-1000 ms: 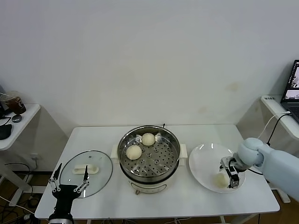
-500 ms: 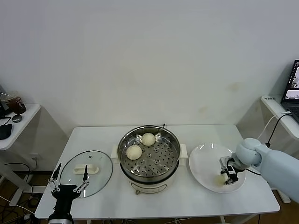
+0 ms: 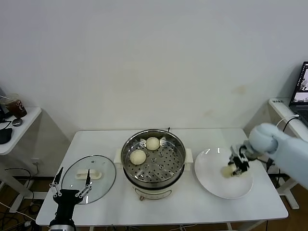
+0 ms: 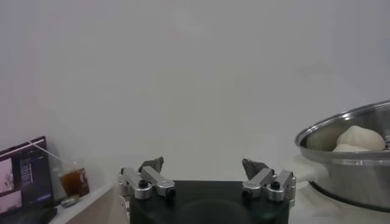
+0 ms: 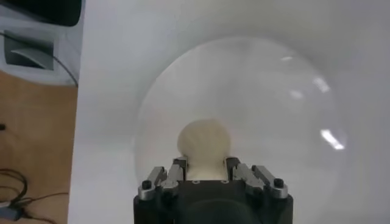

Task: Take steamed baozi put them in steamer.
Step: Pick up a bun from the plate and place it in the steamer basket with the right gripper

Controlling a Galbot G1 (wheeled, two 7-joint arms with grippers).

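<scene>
Gripping a baozi (image 3: 227, 170) above the plate (image 3: 211, 180), right gripper (image 3: 236, 168) hangs beside the steamer (image 3: 154, 161); left gripper (image 3: 72, 188) released.

Steamer (image 3: 153, 161) tray front half free; two baozi (image 3: 138, 156) occupy rear-left.

The right arm reaches in from the right side, bent at the wrist, with its pale blue forearm sloping down toward the middle. The right gripper (image 3: 235, 169) points down and its two fingers (image 5: 178, 168) are squeezed onto a baozi (image 5: 204, 142), held up in the air. The left arm waits low at the near left. The left gripper (image 3: 72, 188) points up and away, with its fingers (image 4: 151, 164) spread wide and holding nothing.
</scene>
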